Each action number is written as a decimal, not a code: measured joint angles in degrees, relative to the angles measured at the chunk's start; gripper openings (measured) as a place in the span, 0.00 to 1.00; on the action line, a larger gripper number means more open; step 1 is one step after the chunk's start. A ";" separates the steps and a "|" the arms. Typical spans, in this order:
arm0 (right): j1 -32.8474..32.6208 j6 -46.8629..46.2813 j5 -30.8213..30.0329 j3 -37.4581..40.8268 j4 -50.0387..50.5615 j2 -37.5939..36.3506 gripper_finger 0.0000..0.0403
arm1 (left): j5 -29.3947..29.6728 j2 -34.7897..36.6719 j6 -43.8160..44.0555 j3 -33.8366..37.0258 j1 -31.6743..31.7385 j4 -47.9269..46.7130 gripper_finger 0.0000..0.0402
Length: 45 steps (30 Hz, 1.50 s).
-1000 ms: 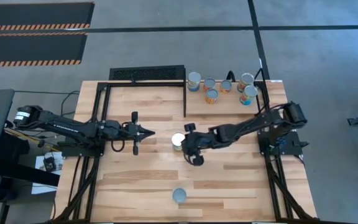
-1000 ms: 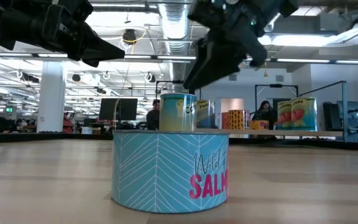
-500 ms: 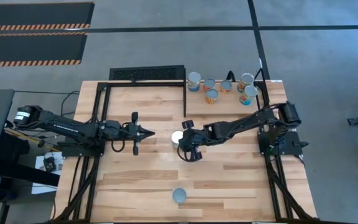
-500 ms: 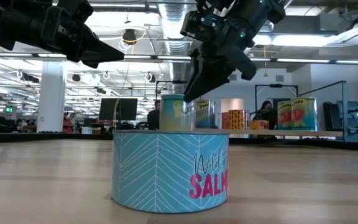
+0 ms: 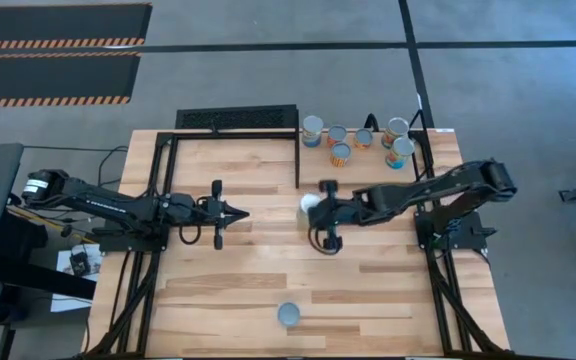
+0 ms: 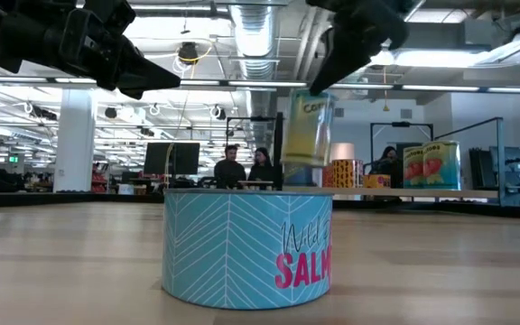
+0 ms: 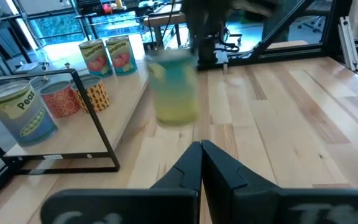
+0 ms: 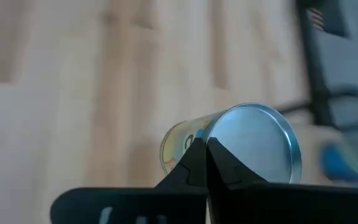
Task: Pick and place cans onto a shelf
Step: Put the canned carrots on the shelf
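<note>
**Corn can lifted from counter, carried toward shelf**

Counter (image 5: 238,290): light-wood top, both arms over it.

Shelf (image 5: 368,172): raised wood board at the far right corner, framed by black bars. Six cans on it, unchanged from a second ago: a peas can (image 7: 18,114), two tomato cans (image 7: 109,55) and three smaller ones.

Right arm: a second ago it reached low toward the counter's middle; now it is drawn back toward the shelf and raised. Right tool (image 5: 319,211) is clamped on the yellow corn can (image 6: 307,129). In the low view the can hangs clear of the counter, tilted, and sits higher and further right than half a second ago. In the high view it lies just beside the shelf's near-left post.

Left arm: unchanged, stretched over the counter's left half. Left tool (image 5: 236,212) has its fingers together, holding nothing, well apart from the corn can.

Salmon can (image 5: 289,315): teal label, upright near the front edge, unmoved.
</note>
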<state>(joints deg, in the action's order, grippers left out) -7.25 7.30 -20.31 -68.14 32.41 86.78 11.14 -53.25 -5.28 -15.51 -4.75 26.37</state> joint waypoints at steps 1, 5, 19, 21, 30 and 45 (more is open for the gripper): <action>0.96 -0.76 -0.88 0.00 1.37 -1.01 0.01 | 0.00 0.00 0.02 0.00 0.00 0.00 0.00; 7.10 -0.68 -2.32 -0.02 2.57 -2.84 0.01 | 0.00 0.00 0.04 -0.01 0.00 0.19 0.00; 25.29 12.99 4.62 -0.01 -4.56 4.86 0.01 | 0.00 0.00 0.52 -0.02 0.00 0.04 0.00; 26.33 13.74 6.24 -0.04 -5.73 5.45 0.01 | 0.00 0.00 0.52 -0.02 0.00 0.07 0.00; 28.71 15.71 8.48 -0.11 -8.28 6.21 0.03 | 0.00 0.00 0.45 -0.02 -0.01 0.07 0.00; 30.87 17.30 8.54 -0.04 -10.04 6.25 0.19 | 0.00 -0.01 0.48 -0.02 -0.01 0.07 0.00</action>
<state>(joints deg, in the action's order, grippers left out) 23.63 24.60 -11.77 -68.18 22.36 93.03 11.14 -53.26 -4.80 -15.53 -4.76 26.44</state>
